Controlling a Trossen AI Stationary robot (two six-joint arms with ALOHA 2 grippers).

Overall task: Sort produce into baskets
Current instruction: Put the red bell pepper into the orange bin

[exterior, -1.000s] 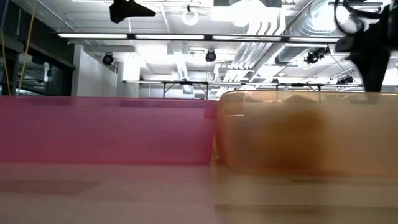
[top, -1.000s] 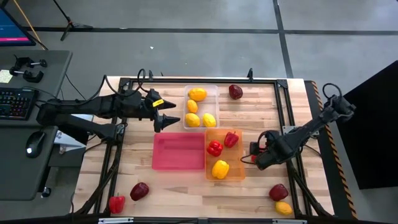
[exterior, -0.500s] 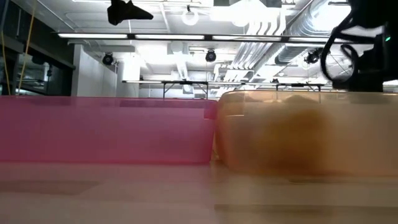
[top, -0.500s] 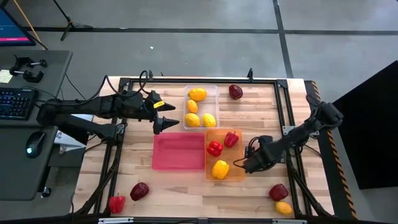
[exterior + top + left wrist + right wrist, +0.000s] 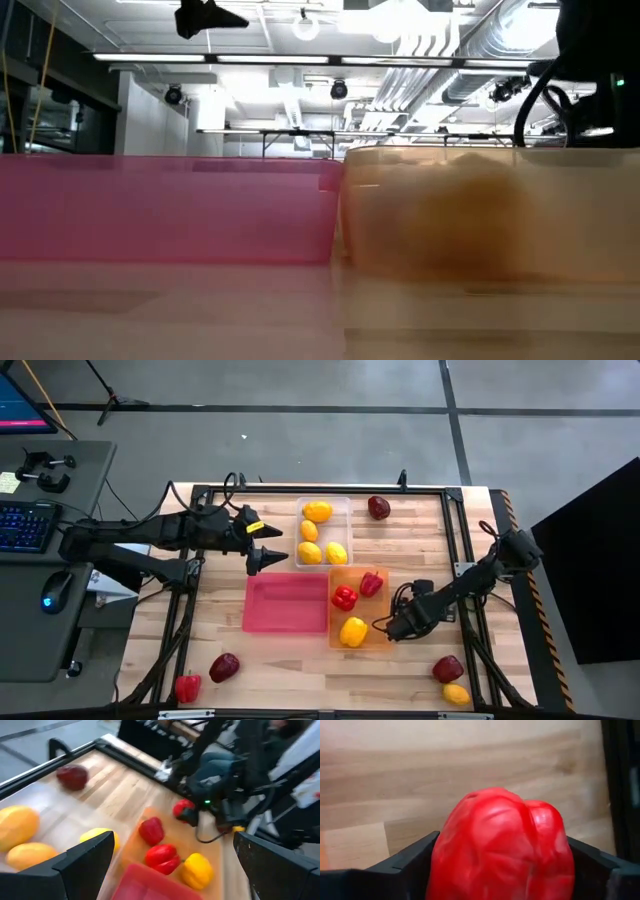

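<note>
Right gripper (image 5: 388, 630) at about 4 o'clock from the table's centre, low at the right-hand edge of the orange bin (image 5: 385, 642), clamped on a red bell pepper (image 5: 502, 847) that fills the right wrist view between the two dark fingers (image 5: 402, 862); from above, pepper mostly hidden under the gripper, so hard to tell whether over the bin or just outside its wall.

Inside the orange bin: two red bell peppers (image 5: 345, 598) and a yellow bell pepper (image 5: 353, 631). Touching its 9 o'clock side, a pink bin (image 5: 262, 622), nothing in it. Just at 12 o'clock of the orange bin, a clear bin (image 5: 343, 505) with four yellow-orange citrus pieces (image 5: 317, 512).

Loose on the wooden table (image 5: 420, 540): a maroon piece (image 5: 378, 508) at 1 o'clock near the far rail; another maroon piece (image 5: 447, 668) and a yellow-orange citrus piece (image 5: 456, 694) at 5 o'clock; a third maroon piece (image 5: 224, 666) beside a red pepper (image 5: 187, 686) at 7 o'clock.

Left gripper (image 5: 272, 547) at 10 o'clock, raised, just left of the clear bin, fingers spread wide, nothing between them.
</note>
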